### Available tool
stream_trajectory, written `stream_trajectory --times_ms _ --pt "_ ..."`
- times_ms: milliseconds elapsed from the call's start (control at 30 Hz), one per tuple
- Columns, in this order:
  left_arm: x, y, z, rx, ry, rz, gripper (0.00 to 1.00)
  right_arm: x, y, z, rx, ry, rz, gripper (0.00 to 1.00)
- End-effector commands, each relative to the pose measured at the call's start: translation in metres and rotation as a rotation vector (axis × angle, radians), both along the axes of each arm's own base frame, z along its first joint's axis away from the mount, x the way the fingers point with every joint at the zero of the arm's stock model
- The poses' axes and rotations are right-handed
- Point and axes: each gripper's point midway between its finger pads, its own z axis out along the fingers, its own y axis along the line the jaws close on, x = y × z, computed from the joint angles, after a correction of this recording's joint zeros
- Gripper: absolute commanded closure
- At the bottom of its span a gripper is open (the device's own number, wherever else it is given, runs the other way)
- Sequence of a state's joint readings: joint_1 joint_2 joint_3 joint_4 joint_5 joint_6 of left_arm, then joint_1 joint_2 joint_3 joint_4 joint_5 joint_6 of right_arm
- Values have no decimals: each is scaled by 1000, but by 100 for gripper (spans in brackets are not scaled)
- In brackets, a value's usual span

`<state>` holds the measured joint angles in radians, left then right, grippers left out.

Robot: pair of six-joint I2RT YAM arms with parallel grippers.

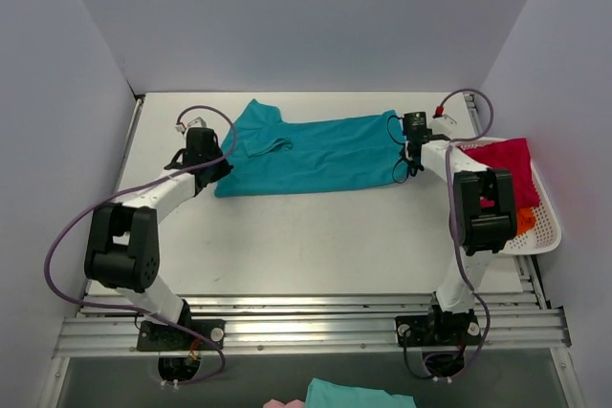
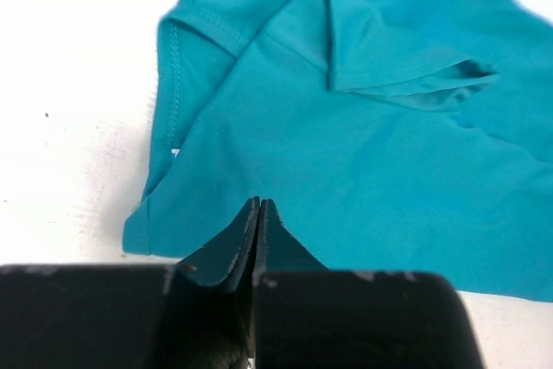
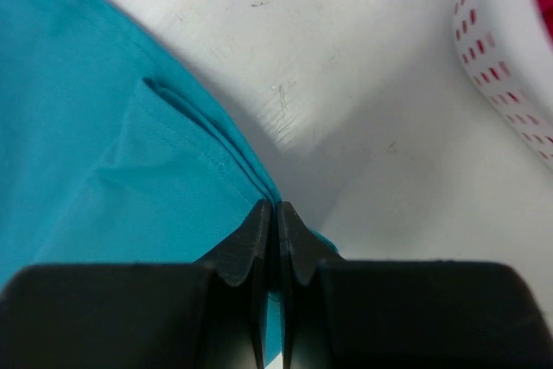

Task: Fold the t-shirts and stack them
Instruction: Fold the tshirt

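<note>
The teal-blue t-shirt [image 1: 316,155] lies spread flat across the far middle of the table, one sleeve folded over its body. My left gripper [image 1: 222,169] is at its near left corner, jaws pressed together and empty over the cloth. My right gripper [image 1: 406,161] is at its near right corner, shut on the hem [image 3: 276,206], with teal cloth showing between the fingers. The crimson-pink t-shirt [image 1: 502,164] is heaped in the basket at the right. A bit of the orange t-shirt [image 1: 527,221] shows beneath it.
The white slatted basket [image 1: 540,236] stands at the table's right edge, close to my right arm; its wall also shows in the right wrist view [image 3: 492,49]. White walls enclose the table on three sides. Teal cloth [image 1: 359,394] shows below the near rail.
</note>
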<state>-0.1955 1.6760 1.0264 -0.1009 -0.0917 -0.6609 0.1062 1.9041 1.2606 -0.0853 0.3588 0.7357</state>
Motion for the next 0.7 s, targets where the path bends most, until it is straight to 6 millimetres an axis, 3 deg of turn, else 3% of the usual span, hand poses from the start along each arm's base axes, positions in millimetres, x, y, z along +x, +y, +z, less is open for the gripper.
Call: stream_trajectory --times_ms 0,67,133,167,200,233,400,500,667 --pt "-3 5 34 26 -77 20 98 -11 0 38 -16 -51 -3 100" --pt "-3 9 40 43 -92 34 95 -14 0 42 -21 -62 0 100" --pt "2 11 38 58 -84 37 84 -17 -1 36 -23 -48 2 100" --pt "5 10 35 61 -81 39 76 -17 -1 33 -21 -44 2 100" --pt "9 9 34 59 -85 34 59 -16 1 30 -16 -38 6 100" --pt "13 7 21 64 -59 21 56 -16 2 24 -11 -27 11 100" --pt "42 -11 7 26 -74 -45 52 -14 5 14 -10 -11 21 100" --pt "54 -17 -12 21 -48 -68 51 -13 4 11 -16 -5 21 100" --pt "66 -20 -21 28 -40 -75 52 -12 4 5 -22 6 24 100"
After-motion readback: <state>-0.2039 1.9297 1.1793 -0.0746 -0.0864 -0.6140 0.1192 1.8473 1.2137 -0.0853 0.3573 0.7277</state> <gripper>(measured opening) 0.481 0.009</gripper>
